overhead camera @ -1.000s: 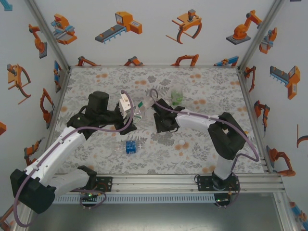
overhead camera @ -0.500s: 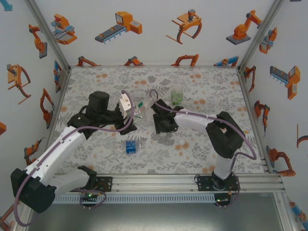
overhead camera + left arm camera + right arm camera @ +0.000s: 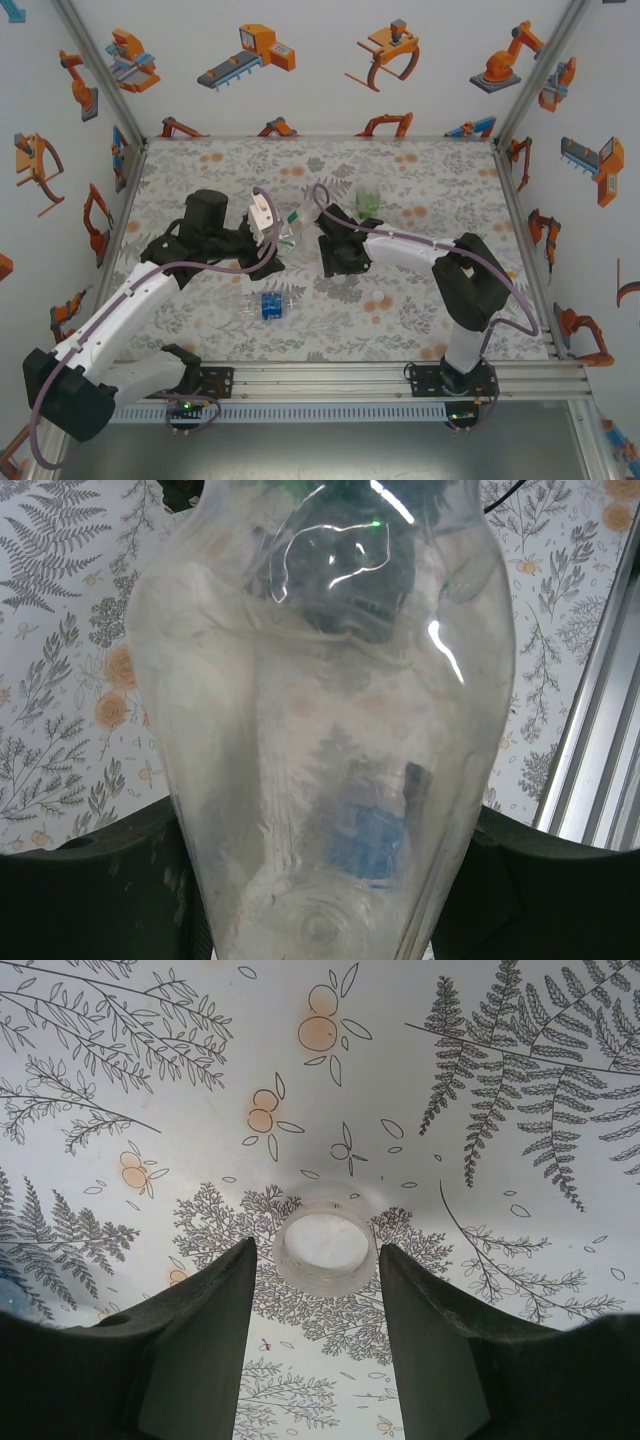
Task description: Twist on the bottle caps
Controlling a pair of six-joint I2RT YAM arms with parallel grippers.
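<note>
My left gripper [image 3: 272, 236] is shut on a clear bottle [image 3: 287, 230], held off the table at centre left. In the left wrist view the bottle [image 3: 320, 710] stands between the dark fingers [image 3: 90, 880], its base toward the camera. A small whitish bottle cap [image 3: 324, 1243] lies open side up on the patterned table. My right gripper [image 3: 317, 1250] is open and straddles the cap, with a narrow gap on each side. From above, the right gripper [image 3: 336, 256] points down just right of the held bottle. A green-tinted bottle [image 3: 368, 198] stands behind. A blue-labelled bottle [image 3: 267, 305] lies in front.
A small pale round thing [image 3: 378, 298], perhaps another cap, lies on the table [image 3: 420, 170] right of the blue-labelled bottle. White walls with orange robot pictures close in the left, back and right. An aluminium rail [image 3: 400, 372] runs along the near edge.
The right wrist has shifted very slightly above the table. The left arm still holds the bottle in the same place.
</note>
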